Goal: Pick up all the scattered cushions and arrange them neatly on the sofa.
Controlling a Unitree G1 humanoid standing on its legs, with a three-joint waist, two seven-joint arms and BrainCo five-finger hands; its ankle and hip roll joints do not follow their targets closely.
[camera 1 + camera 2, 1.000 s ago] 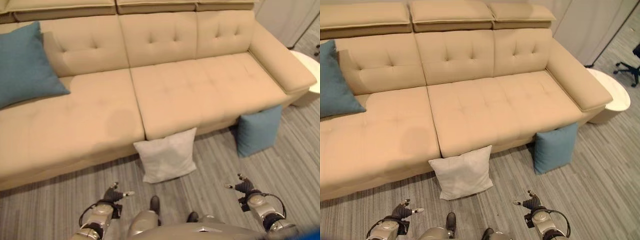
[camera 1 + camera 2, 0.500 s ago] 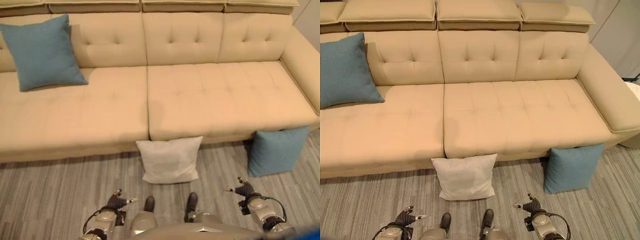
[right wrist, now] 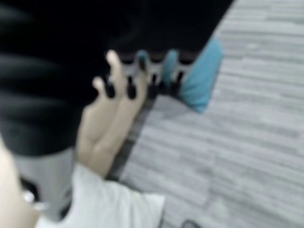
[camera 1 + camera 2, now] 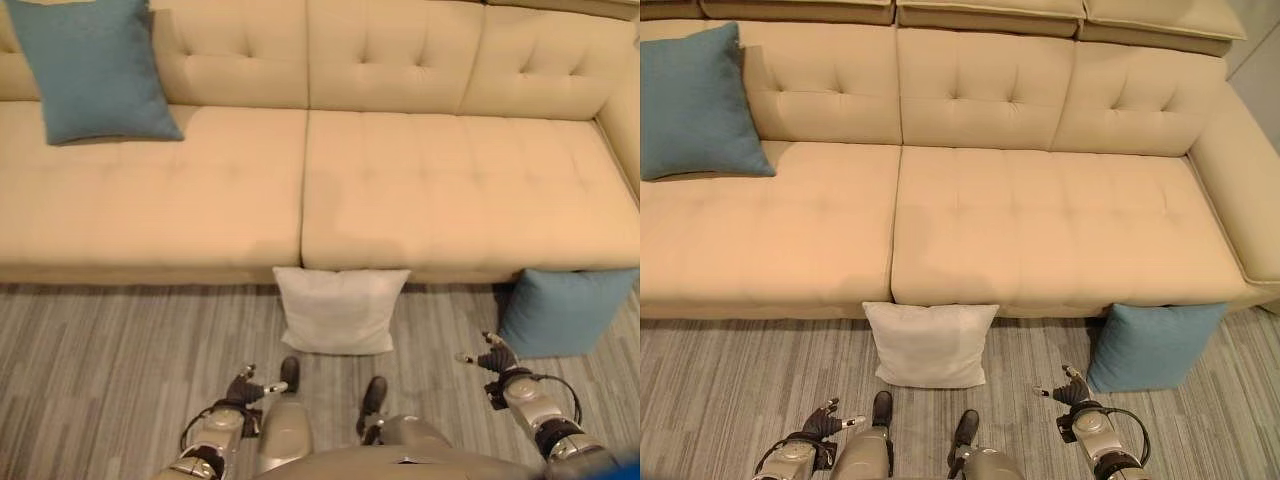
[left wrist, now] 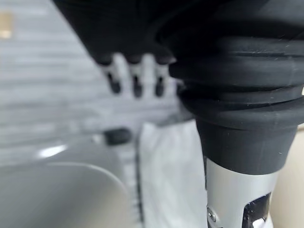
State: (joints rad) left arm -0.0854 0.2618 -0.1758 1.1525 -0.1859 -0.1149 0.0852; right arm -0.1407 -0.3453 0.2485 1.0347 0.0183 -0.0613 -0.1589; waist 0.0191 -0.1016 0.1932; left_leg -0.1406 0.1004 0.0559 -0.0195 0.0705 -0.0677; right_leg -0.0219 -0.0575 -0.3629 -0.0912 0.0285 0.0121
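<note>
Cushions are found in three places: a white cushion (image 4: 930,344) is propped on the floor (image 4: 730,390) against the front of the sofa (image 4: 1040,230) at the seam between its two seats, a blue cushion (image 4: 1155,345) is propped likewise against the sofa front toward the robot's right, and a second blue cushion (image 4: 695,100) is already leaned against the backrest at the left end of the seat. Both hands are held low and apart from every cushion; the left hand (image 4: 245,387) and the right hand (image 4: 490,357) are seen with fingers spread and relaxed, nothing being held. The two floor cushions are judged light, soft and easily squashed, with woven covers unlikely to slip. A one-handed pinch at a corner would probably let a cushion sag and swing, so a hold across the upper edge, or one hand at each side, is judged the better grasp. The white cushion, standing directly ahead between both hands, is assessed as the nearest candidate; the blue one on the floor stands just beside the right hand. No fragility is expected.
</note>
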